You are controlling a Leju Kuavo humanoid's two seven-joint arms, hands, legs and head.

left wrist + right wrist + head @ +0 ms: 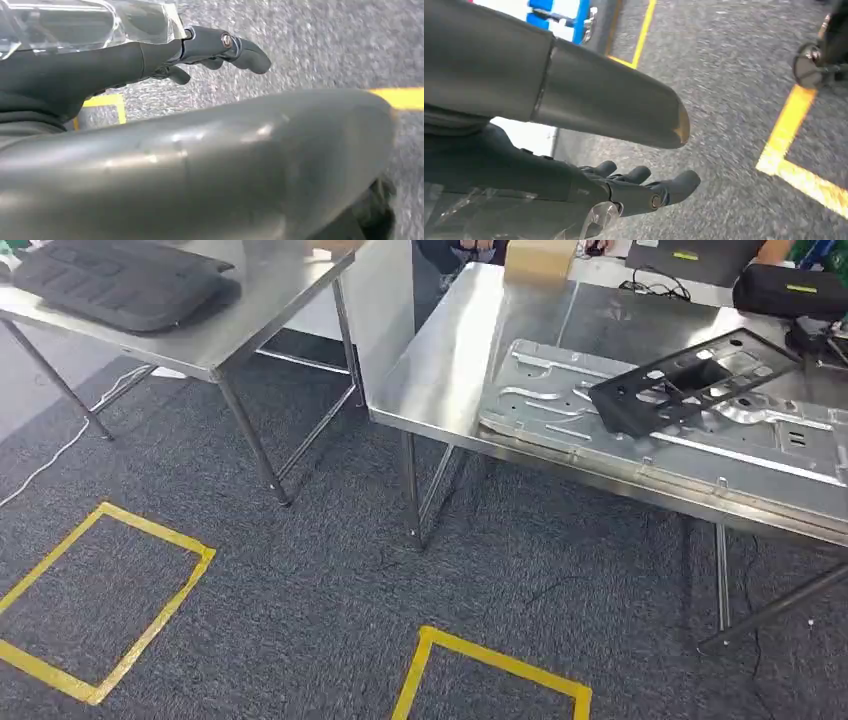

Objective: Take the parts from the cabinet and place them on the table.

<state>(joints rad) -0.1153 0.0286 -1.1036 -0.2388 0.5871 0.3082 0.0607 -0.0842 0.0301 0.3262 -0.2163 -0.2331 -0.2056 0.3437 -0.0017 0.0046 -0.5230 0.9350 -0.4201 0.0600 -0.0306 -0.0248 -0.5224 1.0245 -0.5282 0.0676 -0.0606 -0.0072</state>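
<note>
Carpeted floor (330, 570) lies open before the table (450, 370) edge; each robot hand hangs released, left (215, 50), right (639, 187).

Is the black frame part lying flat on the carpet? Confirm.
No. In the head view the black frame part rests on the silver metal panel on the steel table.

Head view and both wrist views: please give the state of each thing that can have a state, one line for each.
black frame part: lying tilted on the silver panel
silver panel: flat on the right table
dark moulded part: lying on the left table
left hand: holds nothing, fingers apart
right hand: holds nothing, fingers apart
</note>
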